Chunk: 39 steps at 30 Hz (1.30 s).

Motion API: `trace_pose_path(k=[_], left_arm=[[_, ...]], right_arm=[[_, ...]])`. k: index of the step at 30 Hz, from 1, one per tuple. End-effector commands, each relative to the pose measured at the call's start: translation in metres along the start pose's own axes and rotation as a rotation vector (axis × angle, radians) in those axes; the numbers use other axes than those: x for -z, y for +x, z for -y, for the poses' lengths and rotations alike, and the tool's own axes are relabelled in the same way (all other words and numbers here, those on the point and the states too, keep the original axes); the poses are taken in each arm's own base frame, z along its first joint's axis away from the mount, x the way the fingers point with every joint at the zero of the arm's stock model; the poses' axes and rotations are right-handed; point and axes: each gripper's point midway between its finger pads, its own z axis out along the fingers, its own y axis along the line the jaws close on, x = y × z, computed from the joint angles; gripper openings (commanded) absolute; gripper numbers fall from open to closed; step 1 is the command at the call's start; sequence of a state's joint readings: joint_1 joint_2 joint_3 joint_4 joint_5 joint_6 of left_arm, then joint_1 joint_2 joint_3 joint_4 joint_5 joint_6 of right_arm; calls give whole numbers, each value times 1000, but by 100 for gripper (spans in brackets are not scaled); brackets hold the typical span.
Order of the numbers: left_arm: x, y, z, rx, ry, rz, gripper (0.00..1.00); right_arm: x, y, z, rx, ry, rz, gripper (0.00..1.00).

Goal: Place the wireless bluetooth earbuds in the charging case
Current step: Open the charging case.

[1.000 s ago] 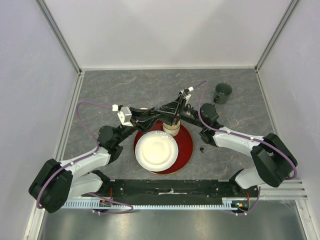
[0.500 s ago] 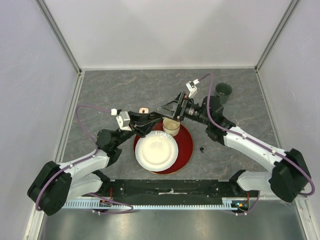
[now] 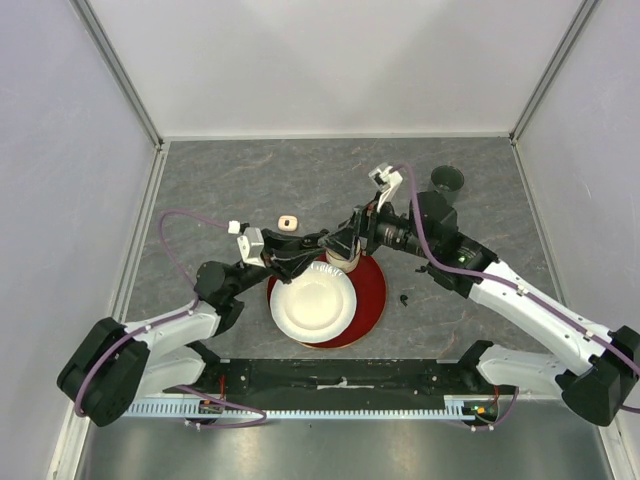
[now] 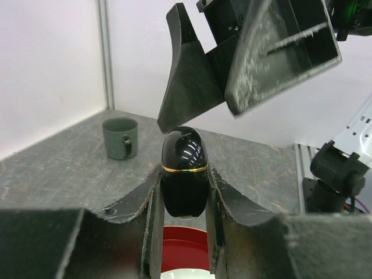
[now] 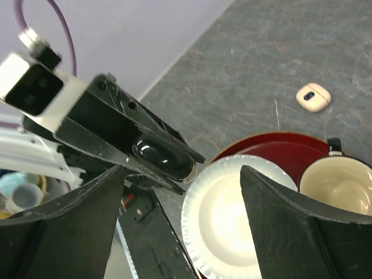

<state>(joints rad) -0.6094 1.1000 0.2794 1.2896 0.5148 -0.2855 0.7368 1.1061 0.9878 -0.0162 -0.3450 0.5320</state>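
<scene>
- Charging case (image 4: 183, 151), glossy black egg with gold band: clenched in left gripper (image 4: 183, 174), lid shut.
- Right gripper (image 5: 180, 224): newly spread wide, back above it; lid-opening likely next.
- Tiny black earbud (image 3: 403, 298), seemingly: loose beside red plate (image 3: 375, 290).

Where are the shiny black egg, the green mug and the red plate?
black egg-shaped case (image 4: 184, 174), left wrist view, glossy body.
green mug (image 4: 120, 138), left wrist view, side wall.
red plate (image 3: 373, 290), top view, bare right rim.

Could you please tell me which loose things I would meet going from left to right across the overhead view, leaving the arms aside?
small beige case → paper cup → small black bud → dark green mug
</scene>
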Motion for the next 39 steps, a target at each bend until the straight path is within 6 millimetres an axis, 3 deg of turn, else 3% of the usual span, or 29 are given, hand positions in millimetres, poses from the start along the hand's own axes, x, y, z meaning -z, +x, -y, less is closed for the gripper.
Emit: trace_pose_path(k=[1, 15, 27, 33, 39], left_arm=[[-14, -52, 25, -50, 144, 176, 2], [-15, -56, 39, -36, 228, 179, 2], [-12, -57, 51, -52, 290, 170, 2], [-10, -54, 39, -80, 218, 180, 2], [-3, -47, 23, -141, 114, 181, 2]], right_arm=[[-1, 9, 8, 111, 63, -48, 86], [-2, 1, 20, 94, 148, 17, 79], [-3, -13, 14, 33, 145, 77, 73], [-3, -14, 0, 11, 76, 75, 83], [13, -32, -3, -16, 104, 160, 88]])
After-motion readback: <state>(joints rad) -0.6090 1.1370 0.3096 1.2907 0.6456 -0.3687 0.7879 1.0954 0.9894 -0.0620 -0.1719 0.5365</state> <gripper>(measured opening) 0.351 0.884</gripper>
